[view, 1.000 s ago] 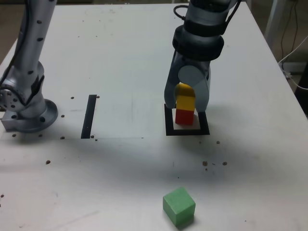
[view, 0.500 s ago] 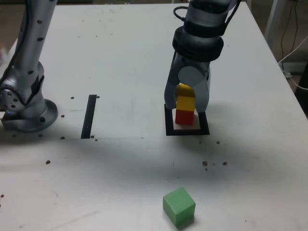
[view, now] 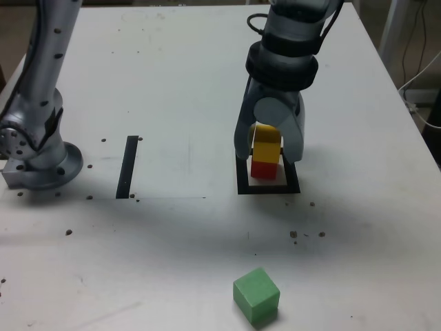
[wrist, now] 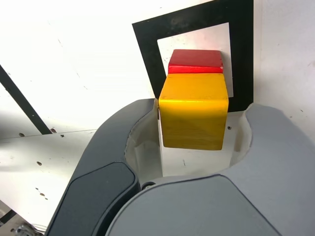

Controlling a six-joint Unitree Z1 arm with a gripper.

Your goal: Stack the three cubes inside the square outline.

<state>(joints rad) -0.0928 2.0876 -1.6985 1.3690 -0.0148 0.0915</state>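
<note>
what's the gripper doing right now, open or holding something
gripper: open, jaws either side of the yellow cube, which sits on the red cube; a gap shows on one side.

Lab: taped white table [view: 172, 83], cables [view: 420, 76].

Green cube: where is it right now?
The green cube sits alone on the table near the exterior view's bottom edge, right of centre, well in front of the square outline holding the red-and-yellow stack.
</note>
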